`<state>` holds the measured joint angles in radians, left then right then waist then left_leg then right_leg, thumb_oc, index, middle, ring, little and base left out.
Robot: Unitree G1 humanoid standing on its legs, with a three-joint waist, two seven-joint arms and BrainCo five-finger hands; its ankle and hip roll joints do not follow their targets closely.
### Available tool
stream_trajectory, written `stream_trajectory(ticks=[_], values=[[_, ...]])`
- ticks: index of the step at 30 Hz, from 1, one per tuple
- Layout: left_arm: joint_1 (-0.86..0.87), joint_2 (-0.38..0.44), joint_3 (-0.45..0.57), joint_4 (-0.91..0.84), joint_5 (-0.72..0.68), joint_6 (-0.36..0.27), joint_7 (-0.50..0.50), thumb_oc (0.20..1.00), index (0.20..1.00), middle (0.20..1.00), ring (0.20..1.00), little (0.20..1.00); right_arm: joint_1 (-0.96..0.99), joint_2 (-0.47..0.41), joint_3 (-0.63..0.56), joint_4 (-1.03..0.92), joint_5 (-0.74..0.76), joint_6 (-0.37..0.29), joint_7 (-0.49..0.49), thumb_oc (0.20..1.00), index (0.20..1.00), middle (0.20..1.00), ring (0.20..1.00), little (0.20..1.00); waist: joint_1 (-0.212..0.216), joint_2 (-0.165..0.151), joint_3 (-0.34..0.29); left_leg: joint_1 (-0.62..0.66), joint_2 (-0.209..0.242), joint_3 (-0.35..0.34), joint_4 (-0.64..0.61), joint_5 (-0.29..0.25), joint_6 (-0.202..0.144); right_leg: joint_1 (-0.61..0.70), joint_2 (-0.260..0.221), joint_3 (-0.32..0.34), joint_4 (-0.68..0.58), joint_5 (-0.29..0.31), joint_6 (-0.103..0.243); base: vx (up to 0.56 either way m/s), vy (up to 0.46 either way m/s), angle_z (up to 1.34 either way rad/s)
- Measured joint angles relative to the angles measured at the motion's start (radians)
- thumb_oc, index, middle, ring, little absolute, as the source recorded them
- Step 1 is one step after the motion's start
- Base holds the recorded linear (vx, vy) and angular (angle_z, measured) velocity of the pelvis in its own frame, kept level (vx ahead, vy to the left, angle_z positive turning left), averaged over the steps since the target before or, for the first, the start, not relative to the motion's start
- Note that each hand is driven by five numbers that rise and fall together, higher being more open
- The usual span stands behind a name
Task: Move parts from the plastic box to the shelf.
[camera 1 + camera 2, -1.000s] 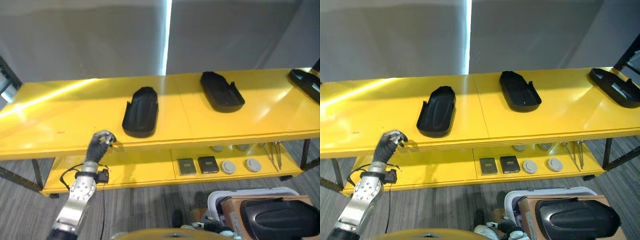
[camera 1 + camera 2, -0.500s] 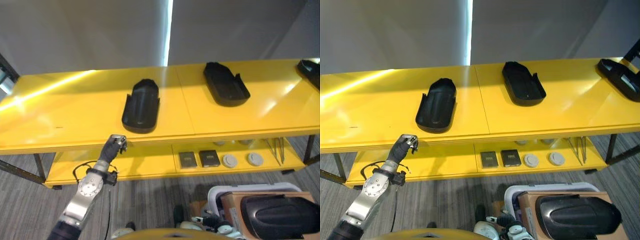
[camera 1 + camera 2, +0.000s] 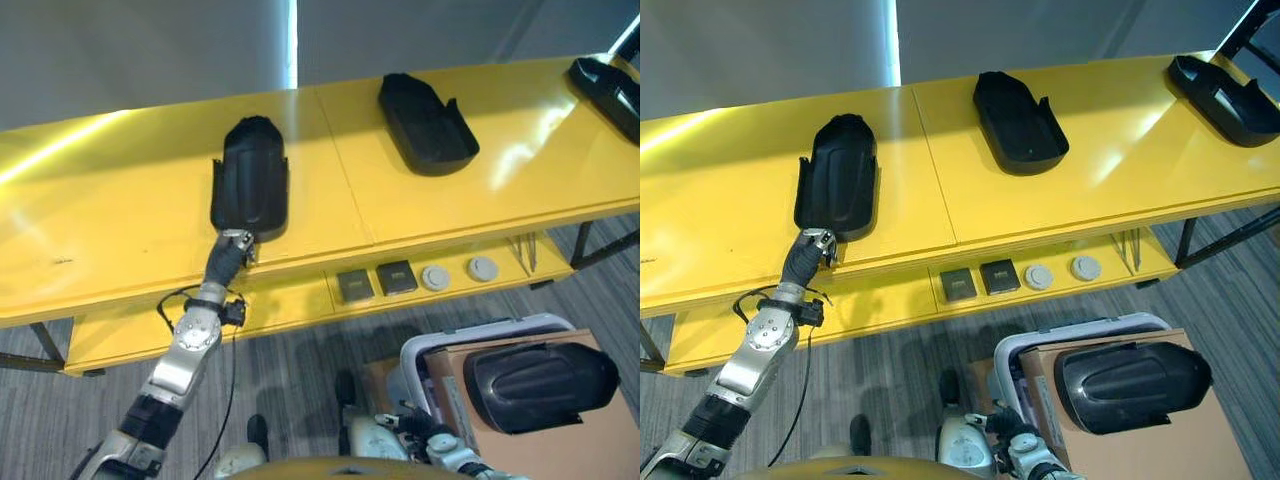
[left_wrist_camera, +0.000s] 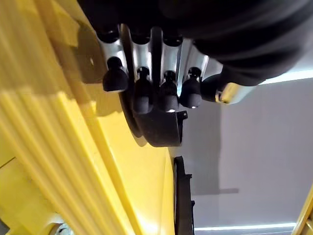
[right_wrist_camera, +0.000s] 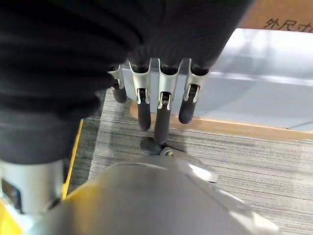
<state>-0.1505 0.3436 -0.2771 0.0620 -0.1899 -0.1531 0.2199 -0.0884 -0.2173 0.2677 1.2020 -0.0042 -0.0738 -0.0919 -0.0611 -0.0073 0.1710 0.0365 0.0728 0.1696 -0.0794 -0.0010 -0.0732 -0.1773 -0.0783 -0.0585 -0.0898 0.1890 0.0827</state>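
Below, the left hand, fingers curled and holding nothing, sits at the front edge of the yellow shelf, just before a black moulded part. Two more parts lie further right. Another part rests on cardboard over the plastic box. The right hand hangs relaxed beside that box.

A third black part on the yellow shelf is cut off at the head view's right edge. The shelf's left end also runs out of view. Small items on the lower shelf are too small to identify. A cardboard sheet hides most of the plastic box, so its contents cannot be seen.
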Motion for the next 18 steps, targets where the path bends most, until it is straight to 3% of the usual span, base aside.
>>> stream_trajectory(ticks=[11,18], values=[[-0.197,-0.009,0.005,0.143,0.067,-0.006,0.126,0.2,0.2,0.2,0.2,0.2,-0.029,0.0,0.025,-0.008,0.001,-0.01,-0.018,1.0,1.0,1.0,1.0,1.0,-0.026,-0.003,0.024,-0.019,-0.01,0.028,0.0,-0.004,0.004,-0.035,-0.002,0.031,0.0,0.009,0.0,0.0,0.007,-0.08],[-0.215,-0.01,0.004,0.155,0.095,-0.006,0.162,0.2,0.2,0.2,0.2,0.2,-0.037,0.001,0.036,-0.008,0.001,-0.013,-0.02,1.0,1.0,1.0,1.0,1.0,-0.038,-0.005,0.028,-0.02,-0.013,0.05,0.0,-0.007,0.005,-0.047,0.0,0.047,0.0,0.011,0.0,0.0,0.013,-0.07]])
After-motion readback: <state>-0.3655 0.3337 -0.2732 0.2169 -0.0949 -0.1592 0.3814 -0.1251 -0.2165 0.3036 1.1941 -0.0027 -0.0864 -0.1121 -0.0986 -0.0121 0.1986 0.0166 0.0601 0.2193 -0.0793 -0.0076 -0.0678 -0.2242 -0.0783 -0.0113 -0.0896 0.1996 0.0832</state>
